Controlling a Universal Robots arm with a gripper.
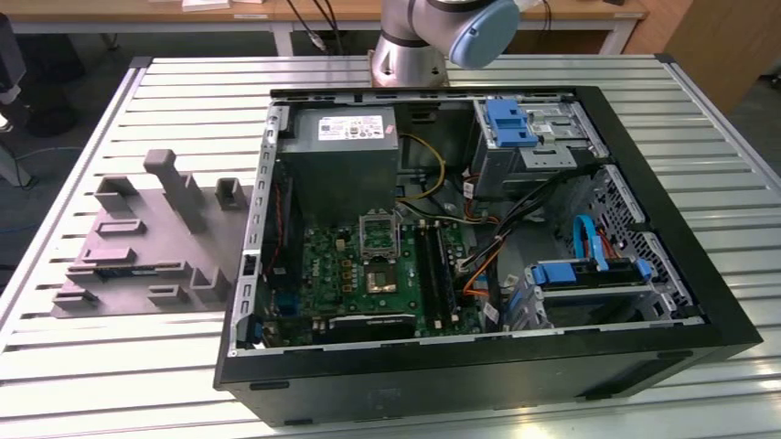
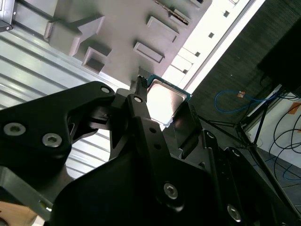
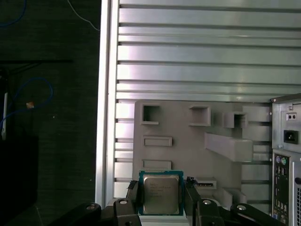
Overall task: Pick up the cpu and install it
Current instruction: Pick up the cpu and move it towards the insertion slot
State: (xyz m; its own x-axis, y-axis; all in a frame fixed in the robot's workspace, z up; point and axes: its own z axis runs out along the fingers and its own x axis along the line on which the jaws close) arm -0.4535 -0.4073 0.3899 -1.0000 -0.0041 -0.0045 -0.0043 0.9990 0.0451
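In both wrist views the cpu (image 3: 161,193) (image 2: 164,100), a flat square chip with a shiny metal top and thin green edge, sits between my gripper's (image 3: 161,200) (image 2: 163,112) black fingers (image 3: 133,195). The fingers press on two opposite sides of it. It hangs well above the grey moulded tray (image 3: 188,141) (image 2: 127,23), over the tray's edge nearest the table rim. In the exterior view the tray (image 1: 134,247) lies on the slatted table at that view's left, beside the open computer case (image 1: 488,229). The motherboard's socket area (image 1: 379,274) lies open inside the case.
The arm's base (image 1: 427,37) rises behind the case. Cables, a grey power supply (image 1: 347,155) and blue drive brackets (image 1: 586,270) crowd the case interior. The case's rear panel (image 3: 287,160) stands next to the tray. The table edge (image 3: 106,117) borders dark floor with loose cables.
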